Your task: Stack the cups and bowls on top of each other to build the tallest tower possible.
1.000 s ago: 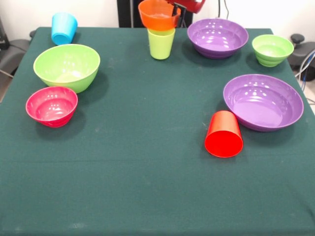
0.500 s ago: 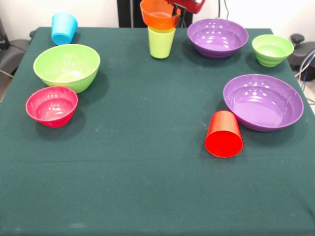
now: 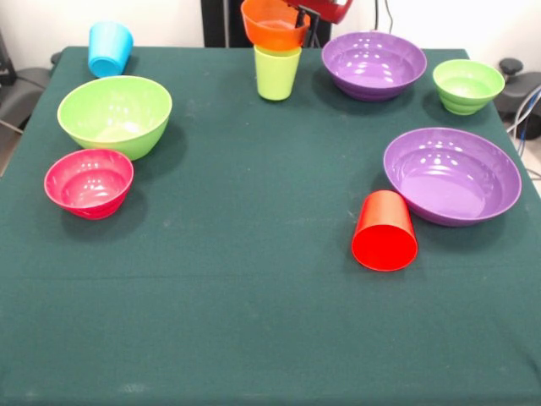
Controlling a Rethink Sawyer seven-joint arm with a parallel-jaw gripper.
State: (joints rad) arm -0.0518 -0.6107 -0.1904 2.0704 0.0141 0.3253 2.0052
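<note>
An orange bowl (image 3: pixel 275 24) hangs tilted right above an upright lime green cup (image 3: pixel 277 74) at the table's far middle. I cannot tell whether they touch. This pair is the only tower in view. My gripper (image 3: pixel 302 19) is shut on the bowl's right rim, and most of it is cut off by the top edge. A red cup (image 3: pixel 385 230) lies on its side at the right, its mouth facing the near edge. At the far left, a sky blue cup (image 3: pixel 110 48) also lies on its side.
A large lime green bowl (image 3: pixel 114 114) and a pink bowl (image 3: pixel 89 182) stand at the left. One purple bowl (image 3: pixel 374 64) and a small green bowl (image 3: pixel 467 85) are far right. A second purple bowl (image 3: pixel 452 174) sits behind the red cup.
The orange bowl has risen a little above the lime green cup and tilted. Nothing else has moved.
</note>
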